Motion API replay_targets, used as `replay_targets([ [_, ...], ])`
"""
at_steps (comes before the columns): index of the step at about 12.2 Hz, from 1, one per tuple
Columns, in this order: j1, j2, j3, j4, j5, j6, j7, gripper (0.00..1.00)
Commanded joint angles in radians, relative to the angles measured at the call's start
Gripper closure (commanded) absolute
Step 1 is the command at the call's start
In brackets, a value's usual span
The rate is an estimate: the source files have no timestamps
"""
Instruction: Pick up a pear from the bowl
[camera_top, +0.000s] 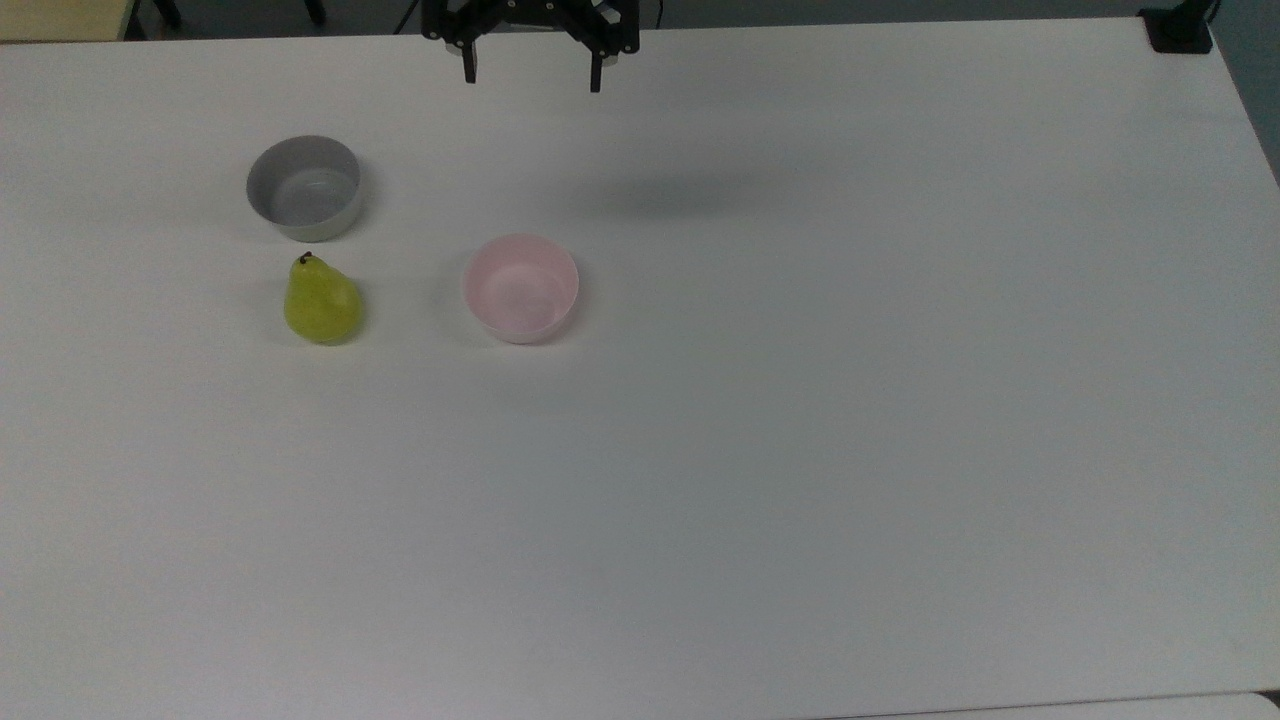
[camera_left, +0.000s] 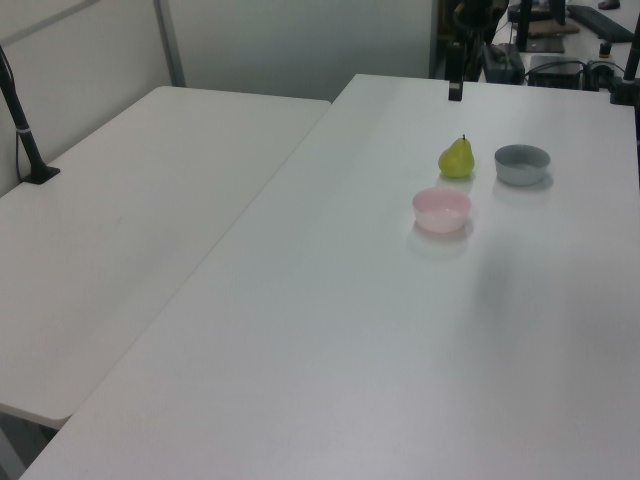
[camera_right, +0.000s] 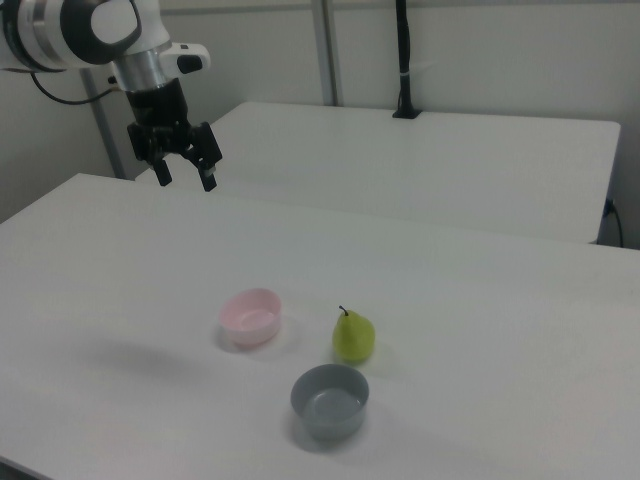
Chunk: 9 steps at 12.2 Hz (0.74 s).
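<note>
Spreading wide under everything, the table (camera_top: 800, 450) is leaving the pear (camera_top: 322, 302) free to roll if nudged; it is standing upright near the pink bowl (camera_top: 520, 288), which is sitting empty, and the grey bowl (camera_top: 304, 187). The gripper (camera_top: 531, 62) is hanging high, fingers wide apart, holding nothing. The right view is showing the arm (camera_right: 95, 30); the top view is cropping it.
</note>
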Motion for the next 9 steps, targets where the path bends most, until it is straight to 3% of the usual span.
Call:
replay_targets([
  [1, -0.024, -0.042, 0.001, -0.030, 0.012, -0.017, -0.036, 0.00],
  [4, -0.119, -0.046, 0.092, -0.030, 0.013, -0.019, -0.037, 0.00],
  [9, -0.114, -0.048, 0.091, -0.030, 0.013, -0.042, -0.036, 0.00],
])
